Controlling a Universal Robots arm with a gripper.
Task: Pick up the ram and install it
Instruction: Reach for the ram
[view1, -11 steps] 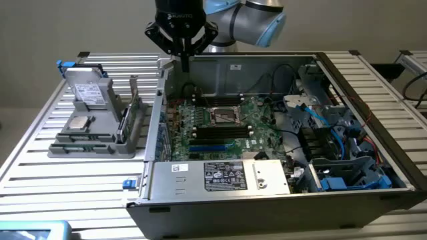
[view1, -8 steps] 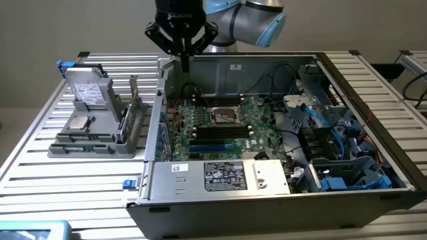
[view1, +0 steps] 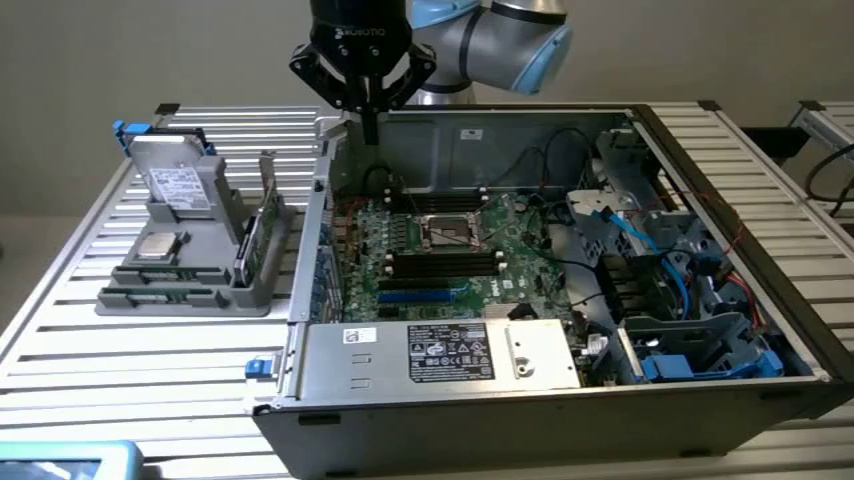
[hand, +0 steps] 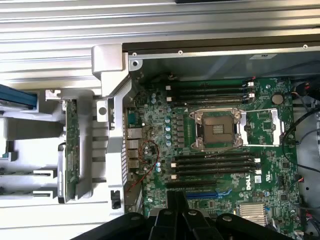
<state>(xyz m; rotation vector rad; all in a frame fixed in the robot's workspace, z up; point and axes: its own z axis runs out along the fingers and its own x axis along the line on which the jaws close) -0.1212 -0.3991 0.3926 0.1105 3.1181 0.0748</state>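
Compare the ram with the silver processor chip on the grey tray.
The ram is a long, slim green stick, while the processor chip is square and silver. The ram stands on its edge in a slot, whereas the processor chip lies flat. Both sit in the grey tray beside the computer case.

On the slatted metal table, a grey plastic parts rack stands beside the open metal computer case, at the exterior view's left.
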